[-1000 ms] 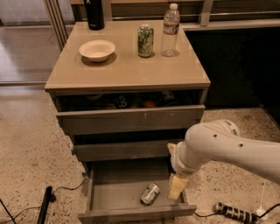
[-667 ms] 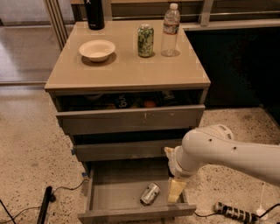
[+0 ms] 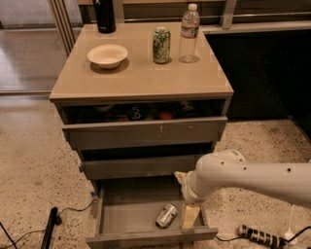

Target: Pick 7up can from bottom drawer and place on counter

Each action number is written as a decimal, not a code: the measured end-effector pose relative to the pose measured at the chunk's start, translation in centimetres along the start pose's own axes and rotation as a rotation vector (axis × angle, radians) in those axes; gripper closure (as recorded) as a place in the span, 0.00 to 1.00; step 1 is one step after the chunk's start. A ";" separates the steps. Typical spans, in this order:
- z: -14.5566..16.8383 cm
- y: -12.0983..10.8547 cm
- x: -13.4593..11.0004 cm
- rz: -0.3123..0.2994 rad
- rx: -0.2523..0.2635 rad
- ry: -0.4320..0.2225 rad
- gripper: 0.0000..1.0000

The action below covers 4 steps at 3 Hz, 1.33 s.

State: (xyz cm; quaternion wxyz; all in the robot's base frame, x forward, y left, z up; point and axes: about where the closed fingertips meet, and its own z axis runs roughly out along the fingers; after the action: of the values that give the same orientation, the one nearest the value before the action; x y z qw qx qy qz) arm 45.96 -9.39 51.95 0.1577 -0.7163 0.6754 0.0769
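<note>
Claw (image 3: 190, 217) of the single white arm (image 3: 248, 176), reaching from the right of the frame down into the open bottom drawer (image 3: 127, 214) at lower centre. Its pale tip sits low inside the drawer, just beside the right side of the 7up can (image 3: 166, 215); the claw is released. The 7up can lies on its side on the bare grey drawer floor, set diagonally near the front wall, and appears to rest there unlifted. At upper centre the beige tabletop (image 3: 141, 80) carries a pale bowl (image 3: 107, 55), an upright green-patterned can (image 3: 161, 44), a clear water bottle (image 3: 188, 34) and a dark flask (image 3: 104, 14) at its rear edge. The step in hand is judged to be the approach to the grasp; picking and placing are not yet done. The next move probably calls for setting the claw squarely across the can's round body, since a lying can may roll when nudged. The can must then be raised clear of the projecting upper drawer fronts before it goes to a bare patch of tabletop.
</note>
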 end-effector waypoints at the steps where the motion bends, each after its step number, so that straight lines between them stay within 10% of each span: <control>1: 3.9 -0.8 1.2 -0.029 -0.025 -0.004 0.00; 4: 17.5 -5.0 6.7 0.053 -0.125 0.106 0.00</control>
State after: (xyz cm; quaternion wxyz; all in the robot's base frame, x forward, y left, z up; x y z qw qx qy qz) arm 53.25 -9.78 33.94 0.0744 -0.7096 0.6955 0.0850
